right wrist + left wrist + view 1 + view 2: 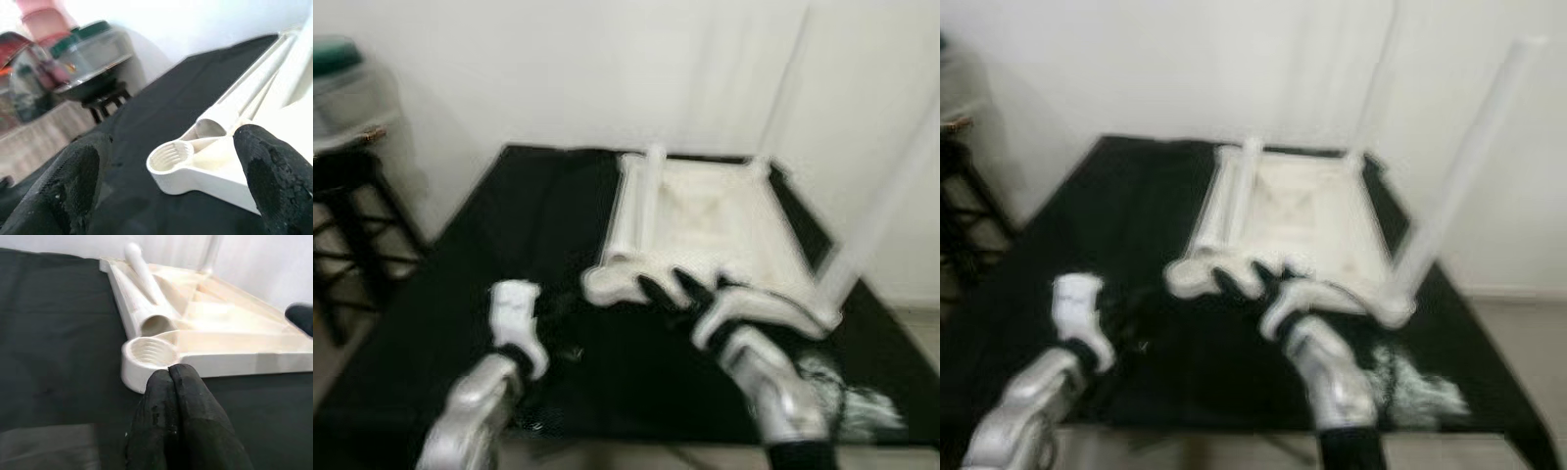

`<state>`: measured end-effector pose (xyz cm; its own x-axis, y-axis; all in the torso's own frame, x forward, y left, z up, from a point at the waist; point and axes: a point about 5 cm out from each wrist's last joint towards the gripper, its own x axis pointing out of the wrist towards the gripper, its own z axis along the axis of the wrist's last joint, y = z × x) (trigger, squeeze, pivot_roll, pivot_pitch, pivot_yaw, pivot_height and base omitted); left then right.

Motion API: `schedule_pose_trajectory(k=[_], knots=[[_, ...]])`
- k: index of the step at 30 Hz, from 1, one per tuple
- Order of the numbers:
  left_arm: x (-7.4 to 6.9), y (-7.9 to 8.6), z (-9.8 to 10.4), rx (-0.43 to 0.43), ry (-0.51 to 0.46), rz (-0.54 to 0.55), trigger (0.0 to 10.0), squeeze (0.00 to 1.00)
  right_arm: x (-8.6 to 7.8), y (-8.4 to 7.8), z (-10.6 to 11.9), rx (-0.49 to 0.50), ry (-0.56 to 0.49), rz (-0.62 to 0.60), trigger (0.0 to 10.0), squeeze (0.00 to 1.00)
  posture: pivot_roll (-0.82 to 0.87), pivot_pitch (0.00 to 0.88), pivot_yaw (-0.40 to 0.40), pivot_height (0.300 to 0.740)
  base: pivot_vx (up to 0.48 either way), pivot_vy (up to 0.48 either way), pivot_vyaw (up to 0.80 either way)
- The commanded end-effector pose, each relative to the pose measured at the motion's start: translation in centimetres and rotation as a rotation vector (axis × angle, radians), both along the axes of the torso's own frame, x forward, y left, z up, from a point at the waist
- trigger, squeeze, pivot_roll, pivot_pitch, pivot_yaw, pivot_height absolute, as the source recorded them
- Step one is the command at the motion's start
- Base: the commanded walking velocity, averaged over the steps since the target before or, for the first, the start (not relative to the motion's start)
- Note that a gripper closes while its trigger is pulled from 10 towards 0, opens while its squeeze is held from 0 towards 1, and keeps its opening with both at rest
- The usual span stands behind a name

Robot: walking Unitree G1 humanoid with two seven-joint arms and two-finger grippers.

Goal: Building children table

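Risk sits at the empty threaded socket (149, 354) on the near corner of the upturned white table frame (705, 220) lying on the black cloth (509, 225); left tool (171, 382), fingers pressed together and empty, hovers just beside it, right tool (166, 171) spread wide to the right of it; a nudge could slide the frame or roll the loose leg (144, 269) lying in it.

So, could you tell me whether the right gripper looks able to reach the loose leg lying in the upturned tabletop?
Probably yes. The right gripper is open at the near edge of the tabletop, and the loose leg lies just beyond the empty threaded socket, with nothing between them.
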<state>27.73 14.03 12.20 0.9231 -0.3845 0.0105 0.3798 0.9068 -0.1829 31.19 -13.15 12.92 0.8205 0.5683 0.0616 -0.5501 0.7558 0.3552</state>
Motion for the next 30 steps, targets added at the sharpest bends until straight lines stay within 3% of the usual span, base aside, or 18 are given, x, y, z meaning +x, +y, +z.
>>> schedule_pose_trajectory(k=[1, 9, 13, 16, 17, 18, 19, 20, 21, 22, 23, 24, 27, 30], knots=[[-0.1, -0.1, -0.2, 0.000, 0.014, -0.003, 10.0, 0.00, -0.1, -0.1, -0.2, -0.003, 0.011, -0.003, 10.0, 0.00, -0.03, 0.000, -0.039, 0.740, 0.000, 0.000, 0.00], [0.0, 0.1, -0.2, 0.003, 0.013, 0.015, 10.0, 0.00, -0.1, 0.1, -0.2, -0.042, 0.008, 0.017, 10.0, 0.00, -0.01, 0.000, -0.042, 0.740, 0.000, 0.000, 0.00], [-0.1, 0.3, -0.1, 0.023, -0.001, 0.038, 10.0, 0.00, 1.8, 0.8, 1.6, -0.224, -0.111, 0.003, 10.0, 0.00, 0.02, 0.000, -0.065, 0.740, 0.000, 0.000, 0.60], [-0.2, 0.3, -0.1, 0.022, -0.002, 0.041, 10.0, 0.00, 2.4, 0.6, 1.9, -0.262, -0.118, 0.008, 10.0, 0.00, 0.02, 0.000, -0.073, 0.740, 0.000, 0.000, 0.53], [-0.3, 0.3, -0.1, 0.018, -0.003, 0.042, 10.0, 0.00, 3.1, 0.0, 2.2, -0.387, -0.127, 0.048, 10.0, 0.00, 0.03, 0.000, -0.086, 0.740, 0.000, 0.000, 0.00], [-0.3, 0.3, -0.1, 0.018, -0.003, 0.042, 10.0, 0.00, 3.1, 0.0, 2.2, -0.387, -0.127, 0.048, 10.0, 0.00, 0.03, 0.000, -0.086, 0.740, 0.000, 0.000, 0.00], [-0.4, 0.3, -0.1, 0.014, -0.004, 0.043, 10.0, 0.00, 3.5, -0.5, 2.3, -0.480, -0.127, 0.074, 10.0, 0.00, 0.03, 0.000, -0.086, 0.740, 0.000, 0.000, 0.00], [-0.4, 0.3, -0.1, 0.014, -0.004, 0.043, 10.0, 0.00, 3.5, -0.5, 2.3, -0.480, -0.127, 0.074, 10.0, 0.00, 0.03, 0.000, -0.086, 0.740, 0.000, 0.000, 0.00], [-0.5, 0.2, -0.1, 0.012, -0.005, 0.042, 10.0, 0.00, 4.1, -1.6, 2.6, -0.579, -0.117, 0.114, 10.0, 0.00, 0.03, 0.000, -0.093, 0.740, 0.000, 0.000, 0.00], [-0.5, 0.2, -0.1, 0.012, -0.005, 0.042, 10.0, 0.00, 4.1, -1.6, 2.6, -0.579, -0.117, 0.114, 10.0, 0.00, 0.03, 0.000, -0.093, 0.740, 0.000, 0.000, 0.00], [-0.6, 0.1, -0.1, 0.009, -0.007, 0.037, 10.0, 0.00, 4.5, -3.0, 3.4, -0.686, -0.112, 0.170, 10.0, 0.00, 0.03, 0.000, -0.098, 0.740, 0.000, 0.000, 0.00], [-0.6, 0.1, -0.1, 0.009, -0.007, 0.037, 10.0, 0.00, 4.5, -3.0, 3.4, -0.686, -0.112, 0.170, 10.0, 0.00, 0.03, 0.000, -0.098, 0.740, 0.000, 0.000, 0.00], [-0.6, -0.2, -0.1, -0.003, -0.012, 0.028, 10.0, 0.00, 4.7, -6.6, 5.1, -0.929, -0.052, 0.358, 10.0, 0.00, 0.03, 0.000, -0.105, 0.740, 0.000, 0.000, 0.00], [-0.6, -0.3, -0.1, -0.004, -0.013, 0.028, 10.0, 0.00, 4.5, -7.5, 4.8, -1.003, -0.009, 0.456, 10.0, 0.00, 0.03, 0.000, -0.106, 0.740, 0.000, 0.000, 0.00]])
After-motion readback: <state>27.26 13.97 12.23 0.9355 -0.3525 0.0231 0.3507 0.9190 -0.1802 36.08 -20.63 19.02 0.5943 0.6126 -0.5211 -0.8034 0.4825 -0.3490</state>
